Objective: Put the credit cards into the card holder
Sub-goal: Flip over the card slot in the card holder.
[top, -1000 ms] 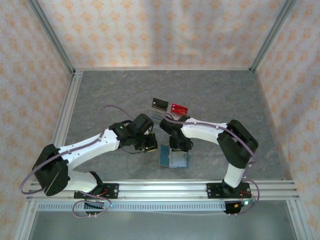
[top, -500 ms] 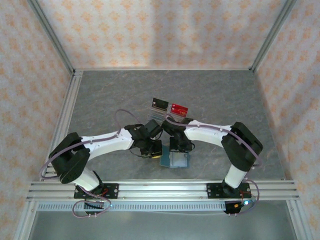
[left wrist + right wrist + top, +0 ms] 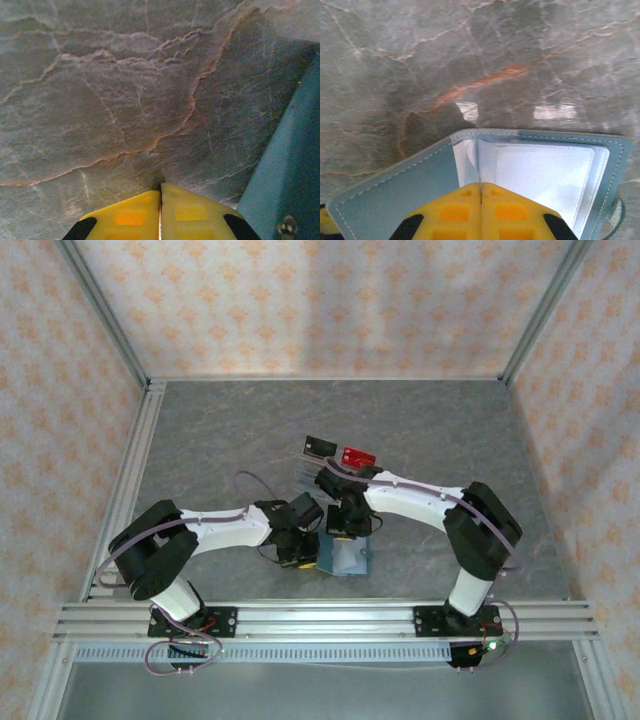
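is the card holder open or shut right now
Open. In the right wrist view the holder lies spread on the table, its pale inside and clear sleeves facing up.

Two credit cards (image 3: 319, 447) (image 3: 358, 457), one card holder (image 3: 350, 560)

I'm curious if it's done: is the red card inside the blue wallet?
No, the red card lies apart from the card holder.

- Nothing legible right now: no word, number or logo comes through.
- Small thin black rectangular card (image 3: 319, 447) and small thin red rectangular card (image 3: 358, 457): pale marks on both, too small to read from above.
- Teal-blue folding card holder (image 3: 395, 185): stitched cover, no readable print.
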`<state>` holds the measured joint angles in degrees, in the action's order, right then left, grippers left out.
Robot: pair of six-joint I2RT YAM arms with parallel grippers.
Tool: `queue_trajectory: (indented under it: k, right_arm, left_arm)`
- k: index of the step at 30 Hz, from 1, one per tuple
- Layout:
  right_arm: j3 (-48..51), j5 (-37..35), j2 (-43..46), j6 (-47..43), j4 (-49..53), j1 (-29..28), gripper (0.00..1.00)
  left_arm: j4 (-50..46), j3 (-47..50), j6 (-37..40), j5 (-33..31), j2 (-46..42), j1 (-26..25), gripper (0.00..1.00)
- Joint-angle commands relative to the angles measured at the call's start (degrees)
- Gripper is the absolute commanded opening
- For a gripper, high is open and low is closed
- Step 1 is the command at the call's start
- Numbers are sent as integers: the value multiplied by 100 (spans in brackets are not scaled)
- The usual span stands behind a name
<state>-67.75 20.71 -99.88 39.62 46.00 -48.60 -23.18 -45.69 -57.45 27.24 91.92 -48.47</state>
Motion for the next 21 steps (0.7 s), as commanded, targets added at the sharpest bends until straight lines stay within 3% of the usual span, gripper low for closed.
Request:
queue_trajectory:
  k: [1,6,14,21]
  right_arm:
    - [-154,330,-150,343,11,-27,10]
    - [72,844,-208,845,-725,-35,17]
    - [86,976,-277,1282,-1177,-27,27]
    - [435,931,-267,1602,-1597,-43,31]
  left_arm:
    - [540,257,-209,-1,188,-148,9]
    - [761,381,-266,59,279,-153,9]
    - [725,497,-319,44,143,-76,9]
    - [-337,422,126,-297,-343,20,24]
